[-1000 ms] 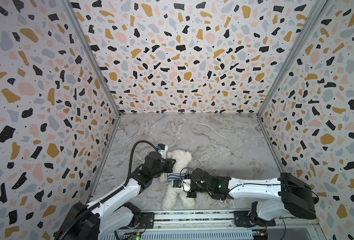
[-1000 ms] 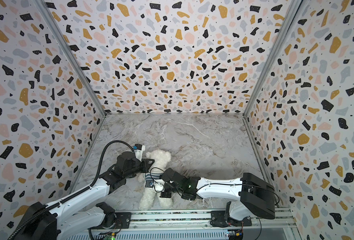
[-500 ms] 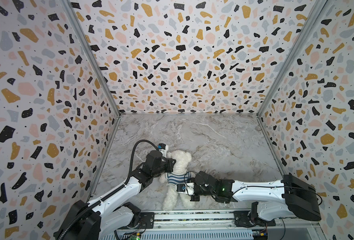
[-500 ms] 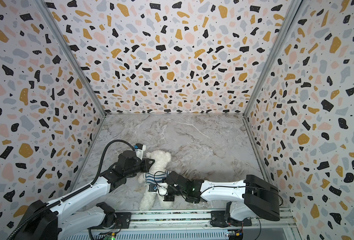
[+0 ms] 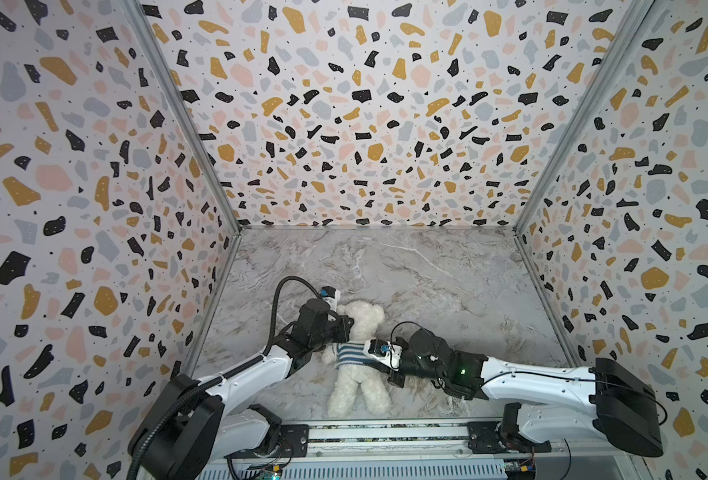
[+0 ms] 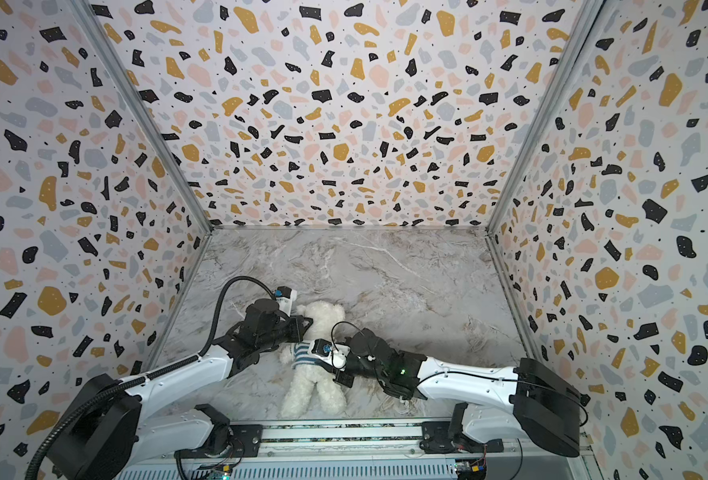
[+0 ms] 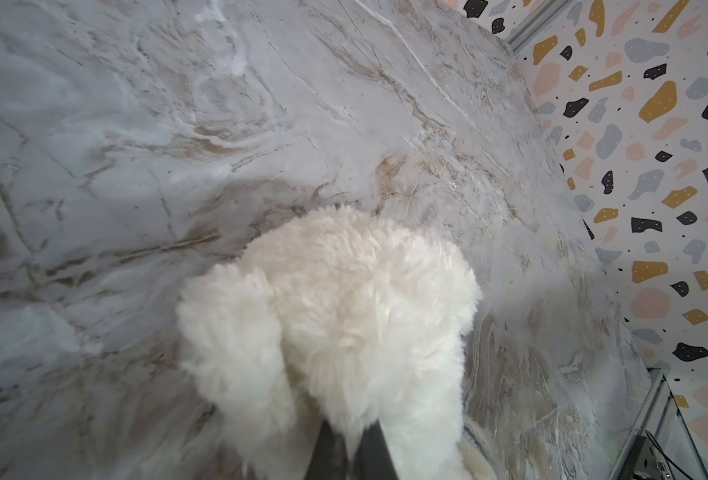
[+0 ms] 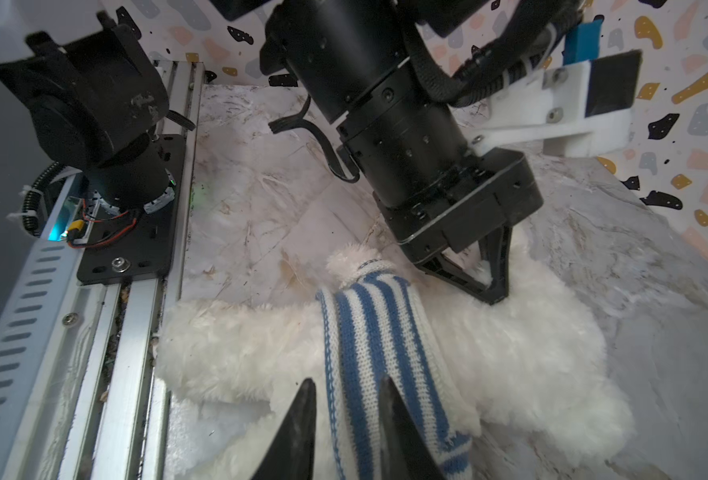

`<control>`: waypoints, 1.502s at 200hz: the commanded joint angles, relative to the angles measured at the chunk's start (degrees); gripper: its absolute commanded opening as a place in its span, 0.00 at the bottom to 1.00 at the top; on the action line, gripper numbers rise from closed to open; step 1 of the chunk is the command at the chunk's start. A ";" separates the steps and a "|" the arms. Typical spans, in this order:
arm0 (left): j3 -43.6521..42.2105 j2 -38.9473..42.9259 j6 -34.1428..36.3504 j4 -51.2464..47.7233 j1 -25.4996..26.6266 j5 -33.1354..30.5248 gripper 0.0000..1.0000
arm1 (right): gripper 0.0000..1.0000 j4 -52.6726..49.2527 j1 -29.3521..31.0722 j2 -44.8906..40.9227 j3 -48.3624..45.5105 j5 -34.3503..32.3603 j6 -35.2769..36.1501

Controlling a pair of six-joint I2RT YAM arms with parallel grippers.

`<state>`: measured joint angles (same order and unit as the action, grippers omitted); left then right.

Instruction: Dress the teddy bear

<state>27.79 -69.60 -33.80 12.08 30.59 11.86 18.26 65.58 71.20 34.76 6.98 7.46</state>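
Teddy bear (image 5: 358, 386) lies flat on the counter (image 5: 427, 270), feet just off the front rail (image 5: 385, 432), head pointing away from it. Striped shirt (image 5: 350, 353) is bunched round its chest. Left gripper (image 8: 489, 286) is pressed together on fur at the head, the end far from the rail. Right gripper (image 8: 348, 380) has its jaws parted, straddling the shirt band; can't tell if they touch fabric.
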 commanded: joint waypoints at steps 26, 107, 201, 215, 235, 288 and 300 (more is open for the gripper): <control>-2.58 3.29 0.23 1.16 -0.18 0.51 0.61 | 0.26 4.08 -3.04 4.57 1.04 -0.15 -6.62; -16.04 26.75 -8.26 -4.96 -0.75 -1.77 0.85 | 0.20 3.35 -4.76 8.39 1.17 1.15 -8.19; -27.67 33.38 -21.04 7.74 -3.60 1.54 0.87 | 0.17 4.32 -6.76 9.96 -1.58 1.41 -11.31; -27.90 33.16 -21.33 9.20 -3.60 3.07 0.83 | 0.17 4.30 -6.97 10.40 -1.54 1.57 -11.50; -28.54 32.27 -22.07 10.84 -3.63 4.06 0.72 | 0.16 4.33 -7.27 10.81 -1.45 1.63 -11.76; -29.06 28.12 -22.36 15.13 -3.56 5.07 0.54 | 0.16 4.32 -7.66 10.76 -2.06 1.52 -12.43; -28.98 27.60 -21.82 14.83 -3.59 4.32 0.50 | 0.16 4.37 -7.82 10.96 -2.13 1.53 -12.56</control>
<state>0.38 -41.28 -55.99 22.33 27.31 15.18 22.17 58.11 82.11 33.34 8.25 -4.05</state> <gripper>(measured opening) 0.531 0.162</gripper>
